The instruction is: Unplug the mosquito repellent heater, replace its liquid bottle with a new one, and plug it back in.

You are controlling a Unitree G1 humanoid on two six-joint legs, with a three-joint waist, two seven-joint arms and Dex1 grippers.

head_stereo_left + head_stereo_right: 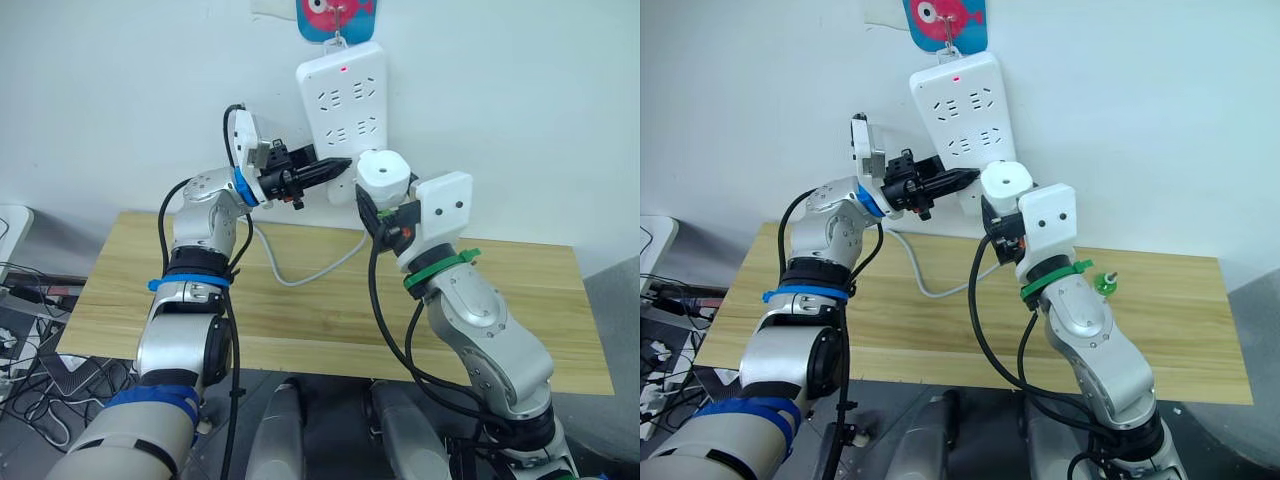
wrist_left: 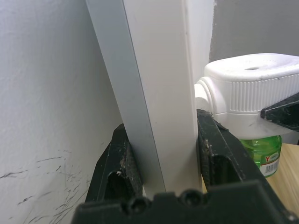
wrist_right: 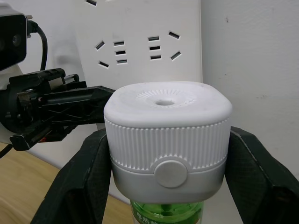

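The white power strip point(image 1: 343, 115) hangs on the wall at the upper middle of the frame, under a blue fish hook point(image 1: 945, 22), with a red light lit near its top. The left gripper point(image 1: 335, 168) reaches in from the left and is pinched on the strip's lower edge; the wrist view shows its 2 black fingers point(image 2: 219, 154) pressed against either side of the strip's body. My guess is that it steadies the strip so it will not swing when something is pushed into it.

The right gripper point(image 3: 168, 154) holds the heater point(image 1: 384, 176) just right of centre, its 2 fingers clamped on the unit's ribbed white sides. A green bottle point(image 3: 166, 215) is screwed in below it, its wick hidden inside. The heater sits close in front of the strip's lower sockets, touching or nearly so; I cannot tell whether its prongs are already seated.

Another small green bottle point(image 1: 1104, 284) with a bare dark wick stands on the wooden table point(image 1: 560, 300) at the right of the frame, just beside the right arm. That suggests the swap is done and the plug-in step is in hand. The strip's cable point(image 1: 300, 270) trails across the tabletop. The likely risk is prongs missing the slots and the strip tilting away
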